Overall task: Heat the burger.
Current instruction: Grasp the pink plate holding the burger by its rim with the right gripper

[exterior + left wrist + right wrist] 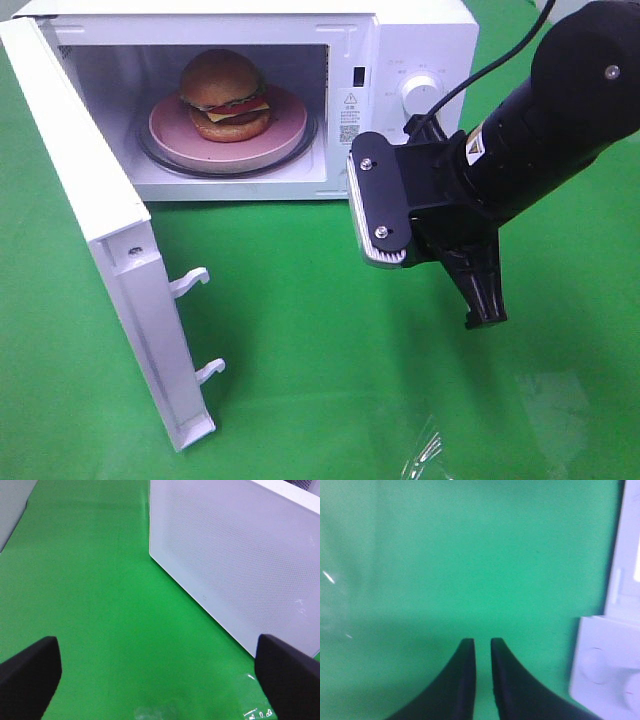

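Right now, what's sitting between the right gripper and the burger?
Nothing loose. In the exterior high view, only bare green cloth and the open mouth of the microwave separate the right gripper from the burger. The door is swung aside.

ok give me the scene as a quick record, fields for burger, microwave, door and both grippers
burger: round hamburger with golden-brown bun, on the pink round plate, inside the oven
microwave: white box microwave oven, on the green table cover
door: white microwave door, swung wide open
left gripper: black left gripper, fingers wide apart, empty, over the green cover
right gripper: black right gripper, fingers narrowly parted, empty, outside the oven near its control panel
task state: burger loaded, door not yet shut
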Available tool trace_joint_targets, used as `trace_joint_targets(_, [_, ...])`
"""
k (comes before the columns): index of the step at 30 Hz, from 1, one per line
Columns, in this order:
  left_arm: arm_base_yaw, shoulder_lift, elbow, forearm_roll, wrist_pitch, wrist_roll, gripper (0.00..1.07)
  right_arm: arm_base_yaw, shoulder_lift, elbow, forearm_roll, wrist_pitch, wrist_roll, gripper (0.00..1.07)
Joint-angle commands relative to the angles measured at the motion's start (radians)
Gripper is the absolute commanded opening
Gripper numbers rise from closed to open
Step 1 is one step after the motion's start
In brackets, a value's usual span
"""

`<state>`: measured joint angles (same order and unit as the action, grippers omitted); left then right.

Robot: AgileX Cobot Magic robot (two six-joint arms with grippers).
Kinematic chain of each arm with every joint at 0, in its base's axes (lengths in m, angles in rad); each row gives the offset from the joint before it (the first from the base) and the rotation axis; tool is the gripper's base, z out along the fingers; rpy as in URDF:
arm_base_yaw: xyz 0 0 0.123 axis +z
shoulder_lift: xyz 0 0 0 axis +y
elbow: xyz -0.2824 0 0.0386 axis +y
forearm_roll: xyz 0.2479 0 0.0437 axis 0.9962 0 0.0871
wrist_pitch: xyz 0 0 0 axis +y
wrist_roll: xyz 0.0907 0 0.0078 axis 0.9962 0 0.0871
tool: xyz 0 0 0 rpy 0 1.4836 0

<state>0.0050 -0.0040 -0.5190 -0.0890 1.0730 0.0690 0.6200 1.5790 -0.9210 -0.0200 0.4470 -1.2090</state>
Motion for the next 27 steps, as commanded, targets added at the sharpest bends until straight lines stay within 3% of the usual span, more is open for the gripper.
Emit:
trace_joint_targets(1, [0.002, -0.017, 0.001, -0.007, -0.003, -0.005, 0.97, 0.002, -0.007, -0.007, -0.089, -0.031, -0.008, 0.23])
trace_joint_targets(3, [0.002, -0.017, 0.001, -0.007, -0.003, -0.005, 0.97, 0.002, -0.007, -0.007, -0.113, -0.046, 0.002, 0.27])
trace_joint_targets(5, [0.002, -0.017, 0.001, -0.007, -0.003, -0.005, 0.97, 0.002, -0.007, -0.007, -0.145, -0.095, 0.024, 0.44])
trace_joint_targets(6, [0.002, -0.017, 0.001, -0.007, -0.003, -0.005, 0.97, 0.002, -0.007, -0.007, -0.145, -0.095, 0.024, 0.44])
trace_joint_targets(7, [0.002, -0.017, 0.001, -0.007, -0.003, -0.005, 0.97, 0.004, -0.007, -0.007, -0.144, -0.112, 0.039, 0.53])
trace_joint_targets(10, [0.002, -0.017, 0.001, -0.007, -0.003, -0.005, 0.97, 0.018, -0.007, -0.007, -0.147, -0.117, 0.064, 0.61])
trace_joint_targets(12, [0.002, -0.017, 0.001, -0.007, -0.003, -0.005, 0.97, 0.038, -0.003, -0.007, -0.172, -0.121, 0.127, 0.77])
trace_joint_targets(13, [0.002, -0.017, 0.001, -0.007, -0.003, -0.005, 0.97, 0.038, -0.003, -0.007, -0.172, -0.121, 0.127, 0.77])
trace_joint_targets(14, [0.002, -0.017, 0.001, -0.007, -0.003, -0.005, 0.97, 0.050, 0.001, -0.014, -0.190, -0.120, 0.176, 0.84])
trace_joint_targets(17, [0.002, -0.017, 0.001, -0.007, -0.003, -0.005, 0.97, 0.061, 0.019, -0.045, -0.224, -0.118, 0.245, 0.91])
trace_joint_targets(27, [0.002, -0.017, 0.001, -0.007, -0.003, -0.005, 0.97, 0.084, 0.135, -0.176, -0.290, -0.110, 0.279, 0.89])
